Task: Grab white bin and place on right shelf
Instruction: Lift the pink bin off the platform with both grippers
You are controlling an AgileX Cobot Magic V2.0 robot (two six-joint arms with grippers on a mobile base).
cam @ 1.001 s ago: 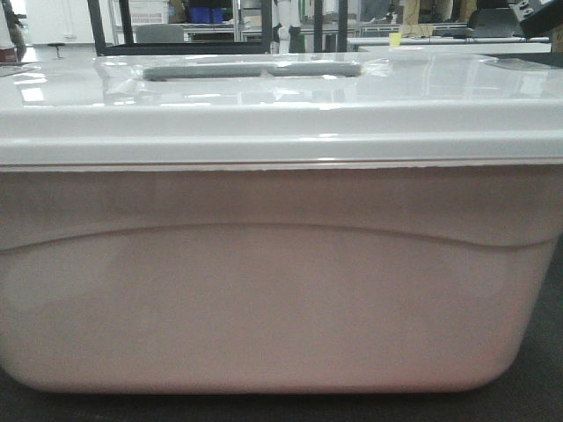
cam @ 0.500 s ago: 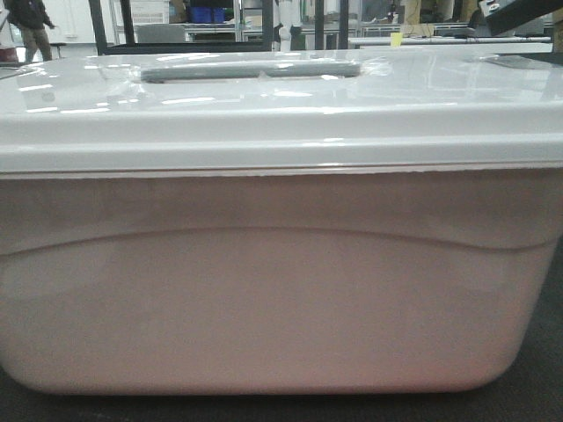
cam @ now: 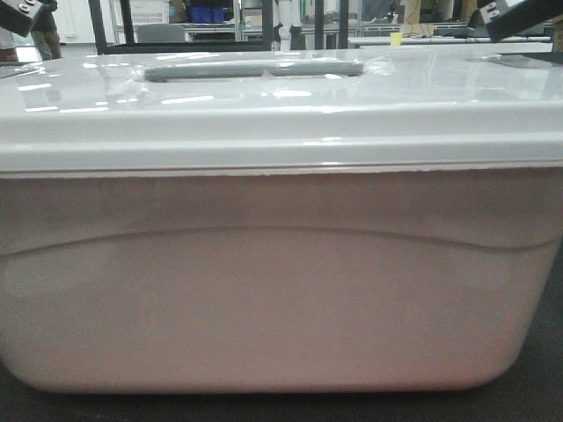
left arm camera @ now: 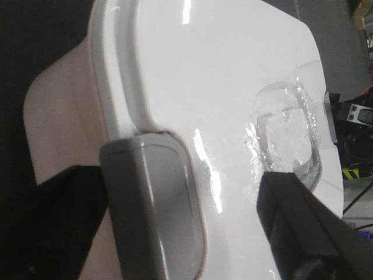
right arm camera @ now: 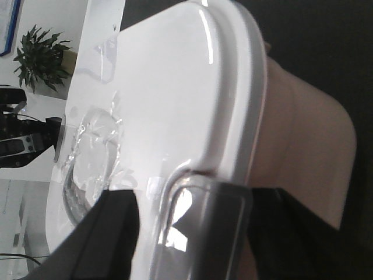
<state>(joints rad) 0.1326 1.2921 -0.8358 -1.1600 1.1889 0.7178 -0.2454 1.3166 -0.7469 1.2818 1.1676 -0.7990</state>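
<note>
Straddling the two ends of the white bin [cam: 281, 290] with jaws spread wide and nothing clamped, left gripper [left arm camera: 175, 178] and right gripper [right arm camera: 195, 198] alike, a grey latch [left arm camera: 152, 216] lying between the dark fingers [left arm camera: 309, 233] and the glossy lid [left arm camera: 221, 76] stretching away straight ahead.

Open-plan lab/warehouse floor. Black metal rack frames [cam: 98, 31], blue plastic bins [cam: 207, 14] on far shelving, long white table [cam: 440, 40], person in dark jacket [cam: 48, 35]. Beyond right jaws: green potted plant [right arm camera: 41, 55]. Beyond left jaws: yellow-black hazard tape [left arm camera: 352, 173].
</note>
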